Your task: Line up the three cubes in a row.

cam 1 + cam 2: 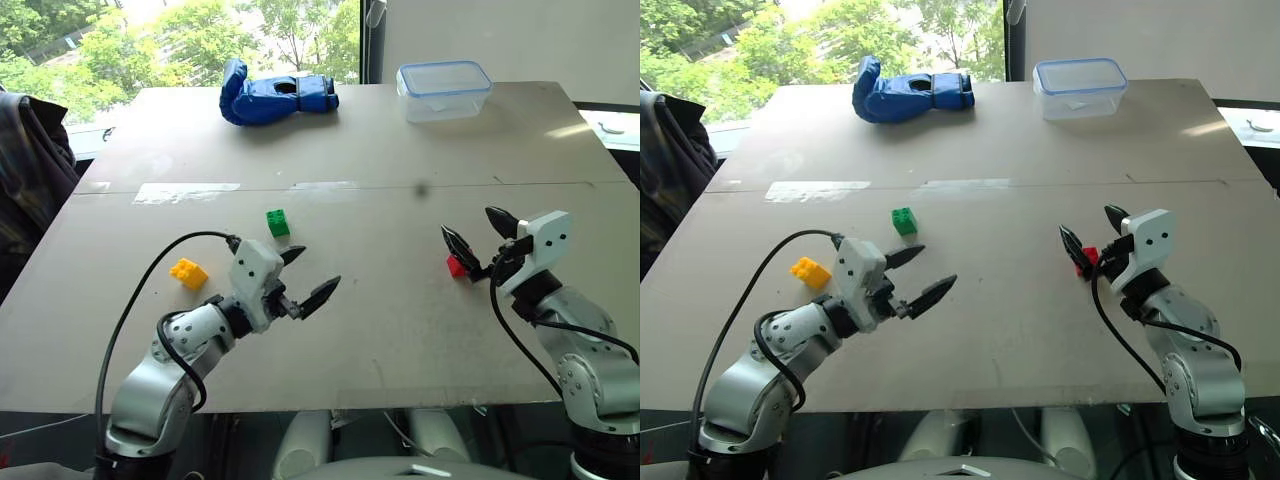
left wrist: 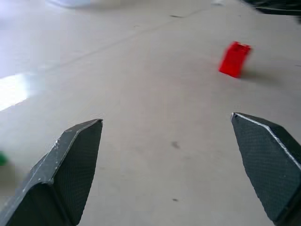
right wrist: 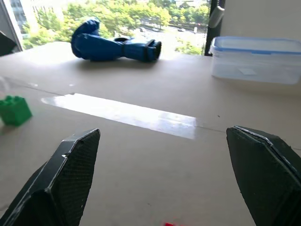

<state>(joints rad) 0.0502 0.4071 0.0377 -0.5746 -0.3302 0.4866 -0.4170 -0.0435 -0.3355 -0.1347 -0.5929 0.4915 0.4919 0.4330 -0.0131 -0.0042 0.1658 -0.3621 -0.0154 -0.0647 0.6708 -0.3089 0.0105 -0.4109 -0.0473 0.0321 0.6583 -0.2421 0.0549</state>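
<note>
Cubes lie scattered on the worktop, yellow and green left, red beside the wide, empty right tool; left tool likewise wide; red is best straddled squarely before closing.

**Layout on the counter**

Three bricks are spread across the counter: one at the left, one further back towards the middle, one well apart at the right. A glove and a box are set along the far edge, the box to the right.
</note>
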